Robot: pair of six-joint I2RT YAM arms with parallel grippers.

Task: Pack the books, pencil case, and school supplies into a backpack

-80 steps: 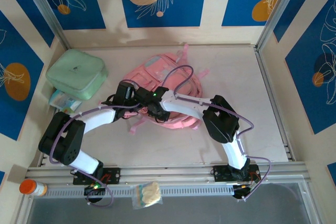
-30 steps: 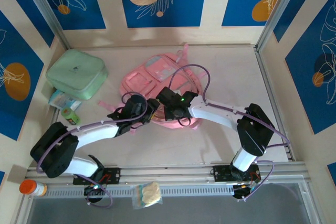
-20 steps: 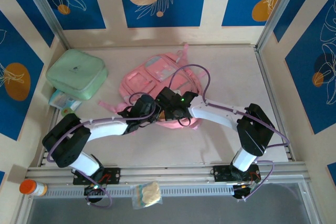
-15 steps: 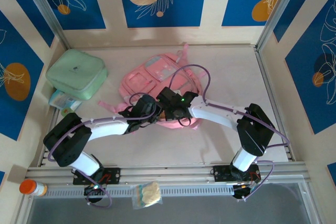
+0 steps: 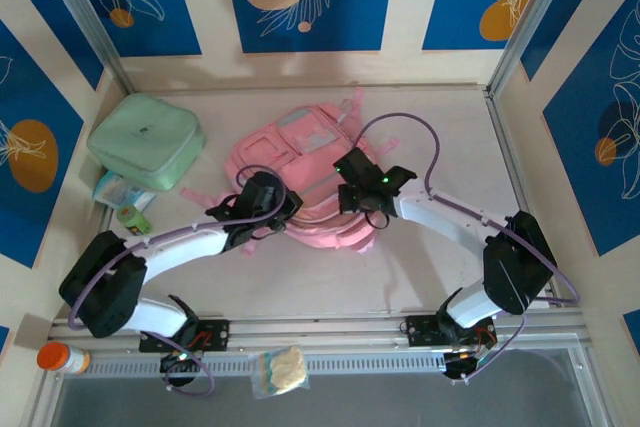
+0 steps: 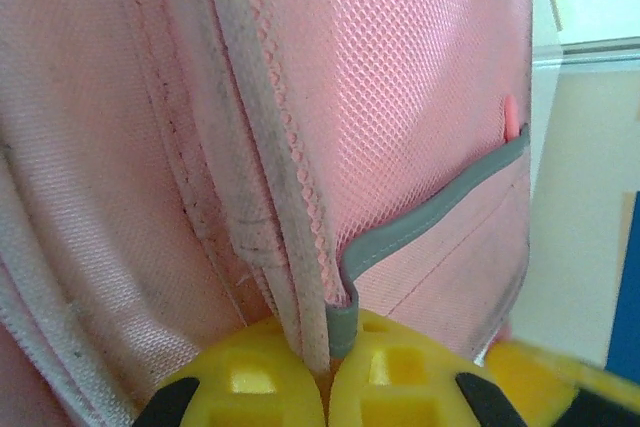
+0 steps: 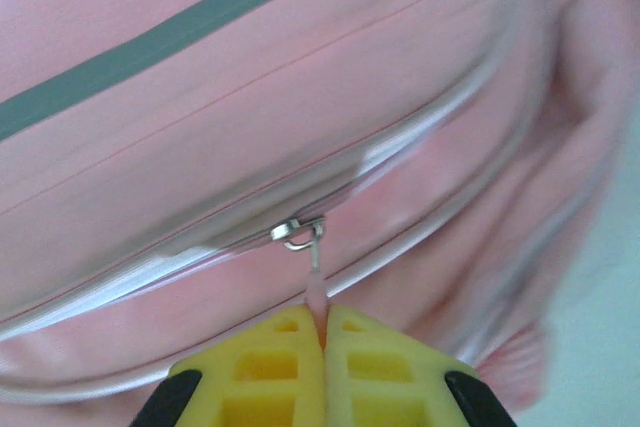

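Top view: the pink backpack (image 5: 300,147) lies flat on the desk (image 5: 440,147), left jaws at its 8 o'clock edge, right jaws at its 4 o'clock side.

Left wrist: jaws closed, pinching the grey-trimmed seam (image 6: 340,322), which rises toward 12 o'clock.

Right wrist: jaws closed on the zip pull (image 7: 316,292). The zipper (image 7: 150,273) runs 8 to 2 o'clock.
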